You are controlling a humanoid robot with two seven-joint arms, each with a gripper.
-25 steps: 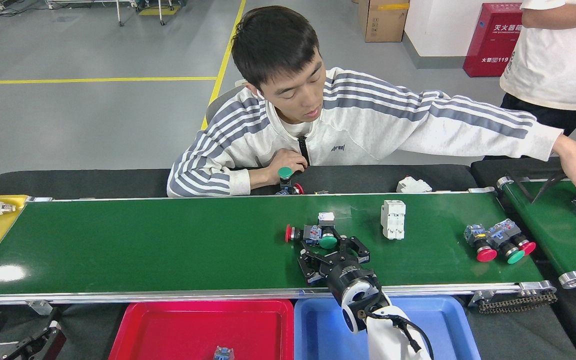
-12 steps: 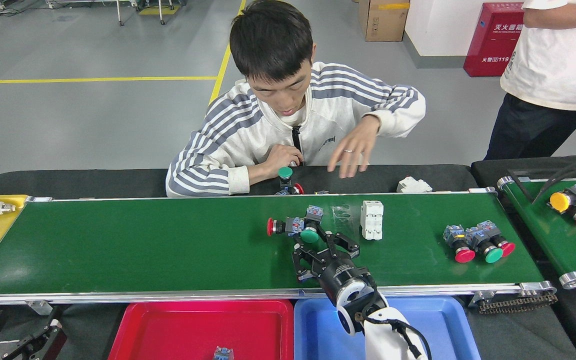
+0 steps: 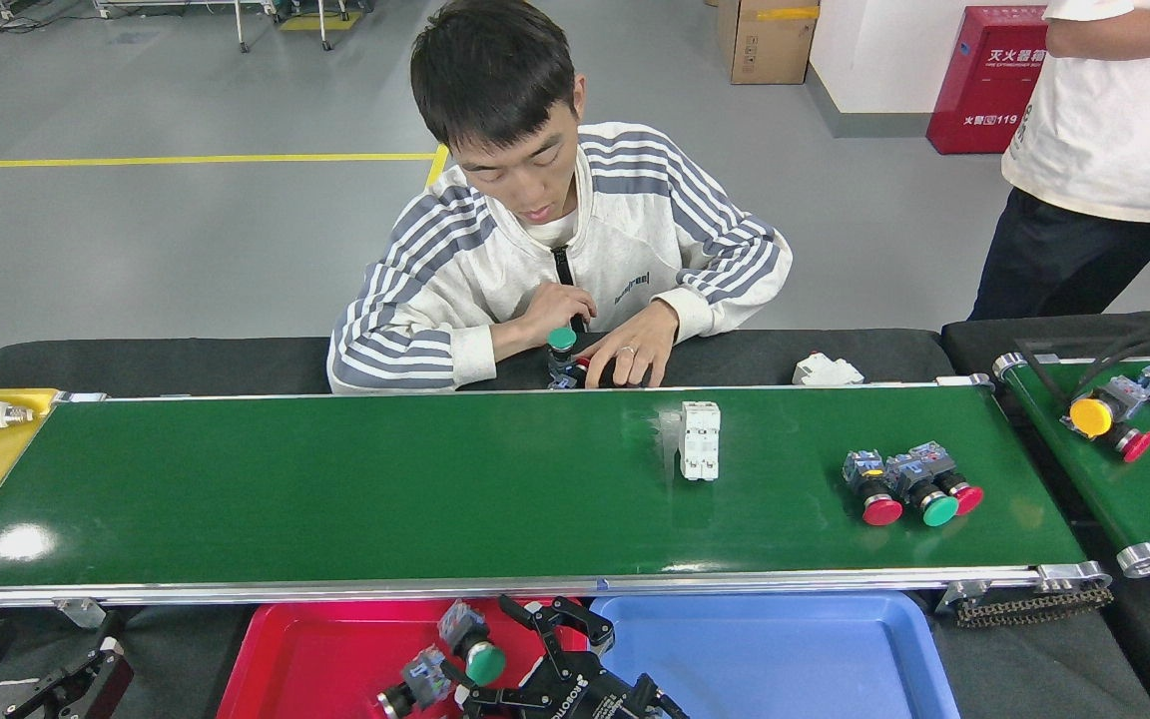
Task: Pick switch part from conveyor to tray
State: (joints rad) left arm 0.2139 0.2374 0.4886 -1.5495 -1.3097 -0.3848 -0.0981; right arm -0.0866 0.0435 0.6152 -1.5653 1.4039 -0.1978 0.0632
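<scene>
While over the red tray (image 3: 335, 649), right end effector (image 3: 525, 654) spread and released, switch part (image 3: 450, 654) just beside its fingers above that tray, off the conveyor (image 3: 335, 489). Left end effector (image 3: 31, 684) beside the tray: open and empty.

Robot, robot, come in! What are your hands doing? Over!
Right gripper over red tray, switch part beside its open fingers. Left gripper idle, open and empty. More switches on conveyor.

Right gripper (image 3: 525, 654): my fingers spread above the red tray (image 3: 335, 659), switch part (image 3: 450, 659) beside them.
Conveyor (image 3: 335, 489): white breaker (image 3: 700, 439), switch cluster (image 3: 909, 484).
</scene>
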